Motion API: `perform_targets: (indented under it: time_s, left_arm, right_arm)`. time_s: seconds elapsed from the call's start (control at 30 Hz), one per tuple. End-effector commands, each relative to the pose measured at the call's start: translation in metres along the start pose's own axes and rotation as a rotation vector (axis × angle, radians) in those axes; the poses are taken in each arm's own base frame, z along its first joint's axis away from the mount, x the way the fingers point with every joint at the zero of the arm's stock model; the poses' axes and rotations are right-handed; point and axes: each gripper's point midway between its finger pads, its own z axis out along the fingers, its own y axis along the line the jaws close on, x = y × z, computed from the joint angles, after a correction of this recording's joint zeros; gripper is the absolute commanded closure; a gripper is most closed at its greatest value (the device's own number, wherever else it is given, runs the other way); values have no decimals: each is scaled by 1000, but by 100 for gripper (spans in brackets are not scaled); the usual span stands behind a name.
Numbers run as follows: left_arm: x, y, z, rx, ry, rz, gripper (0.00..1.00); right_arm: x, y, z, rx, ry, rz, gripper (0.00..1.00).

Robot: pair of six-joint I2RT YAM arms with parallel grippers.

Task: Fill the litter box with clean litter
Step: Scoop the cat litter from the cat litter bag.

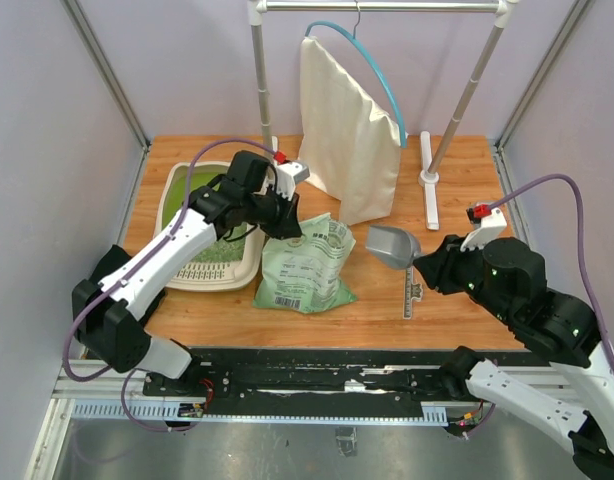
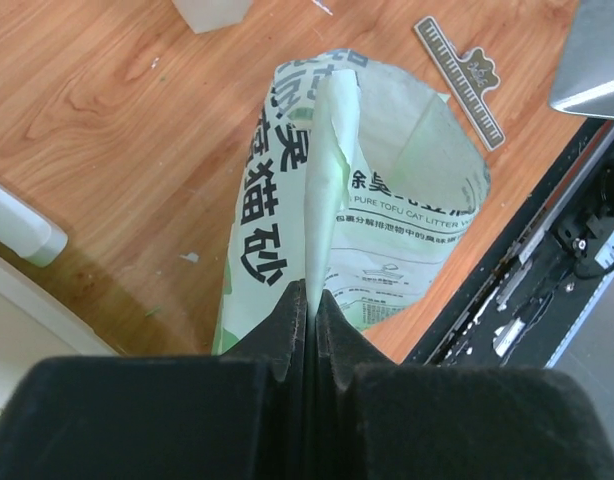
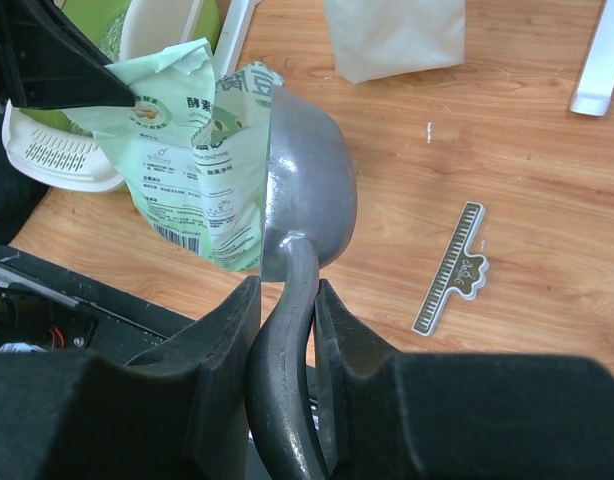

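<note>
The beige litter box (image 1: 209, 272) with a lime-green interior sits at the left of the table, partly under my left arm. Speckled green litter (image 1: 219, 243) shows inside it, mostly hidden by the arm. The green printed litter bag (image 1: 307, 262) lies right of the box. My left gripper (image 1: 283, 226) is shut on the bag's top edge (image 2: 322, 200), lifting it; in the left wrist view (image 2: 314, 295) the jaws pinch the fold. My right gripper (image 1: 424, 270) is shut on the handle of the grey metal scoop (image 1: 392, 245), held right of the bag. In the right wrist view (image 3: 289, 290) the scoop bowl (image 3: 307, 180) hangs beside the bag (image 3: 192, 150).
A beige cloth bag (image 1: 347, 130) hangs from a white rack (image 1: 259, 80) at the back, with its foot (image 1: 428, 180) on the table. A ruler-like bag clip (image 1: 411, 290) lies near the front right, also in the right wrist view (image 3: 452, 268).
</note>
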Motion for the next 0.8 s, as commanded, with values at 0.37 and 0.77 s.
perform_targets:
  time_s: [0.37,0.77]
  left_arm:
    - [-24,-86,-74,303,-548,460,100]
    - [-10,-93,-84,320,-586,586,99]
  right_arm:
    - [-43,31,-30,-142,-77,12,99]
    - [-13,43,-14,-152,201,-114,99]
